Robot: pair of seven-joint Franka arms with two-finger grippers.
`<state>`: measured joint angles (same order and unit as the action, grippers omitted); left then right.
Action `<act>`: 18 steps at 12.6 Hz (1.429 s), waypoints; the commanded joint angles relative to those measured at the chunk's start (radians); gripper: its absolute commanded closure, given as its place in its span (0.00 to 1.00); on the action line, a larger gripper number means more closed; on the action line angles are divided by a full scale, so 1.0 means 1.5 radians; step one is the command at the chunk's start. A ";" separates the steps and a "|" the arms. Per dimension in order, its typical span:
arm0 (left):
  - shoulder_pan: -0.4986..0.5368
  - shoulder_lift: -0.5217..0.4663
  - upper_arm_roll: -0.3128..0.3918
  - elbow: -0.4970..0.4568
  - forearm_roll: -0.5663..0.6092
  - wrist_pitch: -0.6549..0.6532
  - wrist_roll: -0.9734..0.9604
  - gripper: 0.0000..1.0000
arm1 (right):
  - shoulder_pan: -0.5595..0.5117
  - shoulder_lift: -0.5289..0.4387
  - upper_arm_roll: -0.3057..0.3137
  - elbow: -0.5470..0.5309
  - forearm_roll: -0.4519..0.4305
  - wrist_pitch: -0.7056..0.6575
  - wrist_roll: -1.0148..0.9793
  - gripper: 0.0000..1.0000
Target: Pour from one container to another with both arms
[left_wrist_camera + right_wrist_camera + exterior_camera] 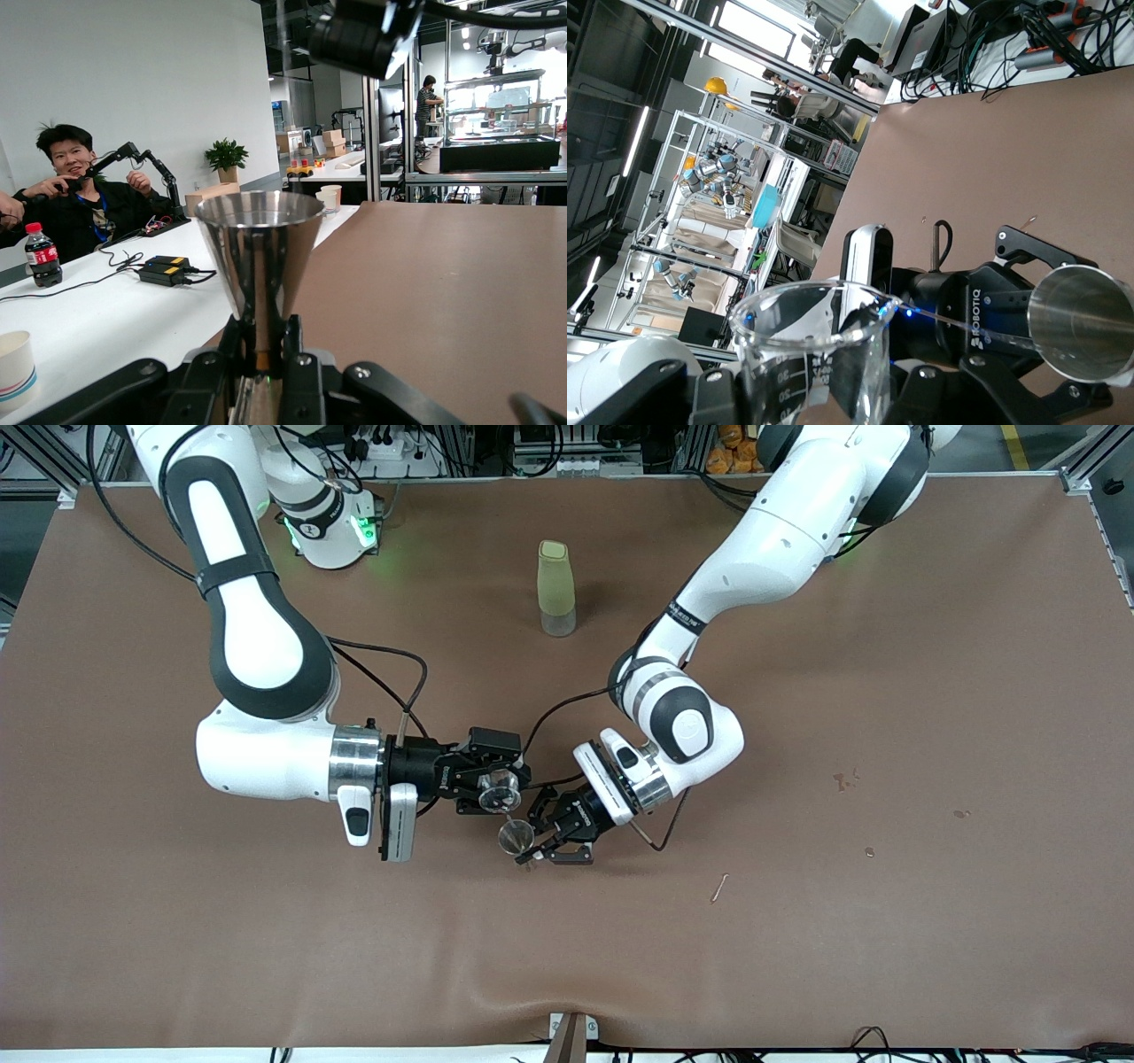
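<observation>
Glass beaker [499, 790], clear and marked with a printed scale, is being held tipped near the centre of the front view, slightly above and left of the metal cup [516, 837]; in the right wrist view its rim is filling the lower left of the frame [811, 341]. It is being gripped by the right gripper [483, 784], whose fingers are clenched on its body. A thin clear stream appears to be running from the beaker's lip toward the cup, seen as a pale line across the lower middle of the right wrist view.

Metal cup, conical and polished, is being held upright just below centre of the front view by the left gripper [542, 840], fingers clamped around its narrow base; in the left wrist view it is standing at the lower centre [259, 266]. Both vessels are being kept above the brown table [886, 921].

Green bottle [555, 589], capped, is standing at the upper centre of the front view, well apart from both grippers.

Risks, as judged: the cup's mouth is narrow, so a small drift of either arm could be sending the stream past the rim onto the table. Too steep a tilt could be overfilling or splashing the cup. The smooth glass could be slipping in the clenched fingers.
</observation>
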<state>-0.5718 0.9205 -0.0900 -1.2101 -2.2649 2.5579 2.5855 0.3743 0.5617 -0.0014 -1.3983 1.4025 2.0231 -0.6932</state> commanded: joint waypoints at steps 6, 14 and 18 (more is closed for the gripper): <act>-0.005 -0.003 0.002 -0.003 -0.036 0.005 0.015 1.00 | 0.002 0.008 -0.005 0.026 -0.027 0.001 0.054 1.00; -0.017 -0.003 -0.002 -0.006 -0.047 0.005 0.012 1.00 | 0.011 0.049 -0.002 0.072 -0.022 0.026 0.143 1.00; -0.012 -0.003 -0.001 -0.010 -0.045 0.005 0.013 1.00 | 0.003 0.047 -0.002 0.063 -0.005 0.020 0.152 1.00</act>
<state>-0.5908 0.9210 -0.0955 -1.2205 -2.3005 2.5582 2.5855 0.3807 0.6201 -0.0037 -1.3225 1.3825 2.0557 -0.4918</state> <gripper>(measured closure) 0.797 0.881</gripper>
